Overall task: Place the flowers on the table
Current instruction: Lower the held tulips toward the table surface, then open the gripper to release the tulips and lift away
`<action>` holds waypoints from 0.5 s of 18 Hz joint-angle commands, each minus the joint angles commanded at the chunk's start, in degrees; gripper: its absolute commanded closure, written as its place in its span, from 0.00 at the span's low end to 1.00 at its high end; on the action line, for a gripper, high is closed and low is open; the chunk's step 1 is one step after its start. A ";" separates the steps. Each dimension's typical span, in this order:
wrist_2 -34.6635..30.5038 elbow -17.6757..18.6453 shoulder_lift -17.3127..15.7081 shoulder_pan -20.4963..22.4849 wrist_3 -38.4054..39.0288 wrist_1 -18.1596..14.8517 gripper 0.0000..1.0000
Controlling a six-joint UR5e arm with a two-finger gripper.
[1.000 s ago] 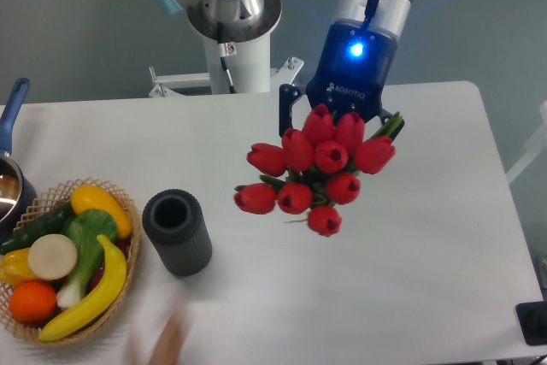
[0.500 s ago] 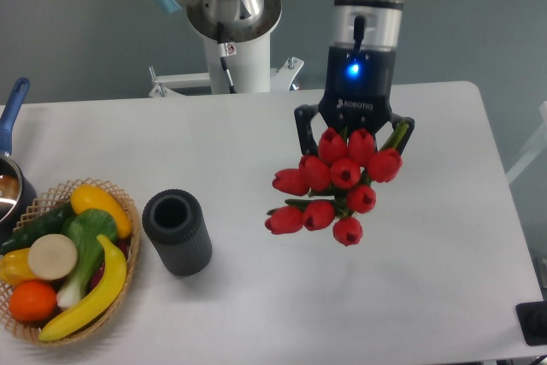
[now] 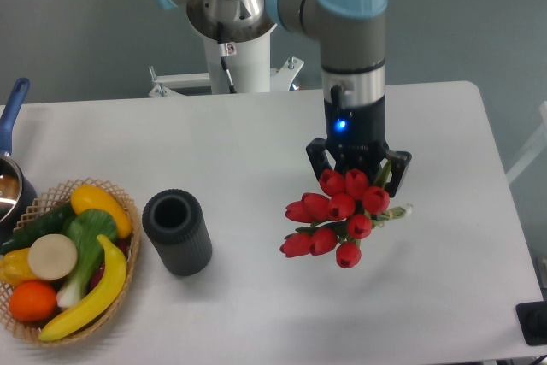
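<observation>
The flowers [image 3: 338, 215], a bunch of red tulip buds with green stems, hang in my gripper [image 3: 359, 179] over the right middle of the white table [image 3: 256, 143]. The buds point toward the camera and hide the stems and most of the fingers. The gripper is shut on the bunch, its dark body with a blue light just above the buds. The lowest buds do not touch the table.
A dark grey ribbed vase [image 3: 177, 232] stands left of the flowers. A wicker basket [image 3: 66, 260] of fruit and vegetables sits at the front left. A pot with a blue handle [image 3: 10, 126] is at the left edge. The robot base [image 3: 231, 32] stands behind the table.
The gripper has moved right and down toward the table with the flowers, and the wrist has turned more upright. The bunch looks smaller and lower now.
</observation>
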State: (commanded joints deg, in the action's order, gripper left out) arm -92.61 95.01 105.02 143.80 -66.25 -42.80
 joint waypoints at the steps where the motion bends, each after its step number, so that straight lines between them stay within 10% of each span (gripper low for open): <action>1: -1.86 0.00 0.62 -0.53 -1.06 0.00 0.44; 9: -3.81 0.88 3.61 -2.47 -2.83 0.35 0.44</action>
State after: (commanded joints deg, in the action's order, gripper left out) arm -96.42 95.89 108.63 141.33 -69.08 -42.45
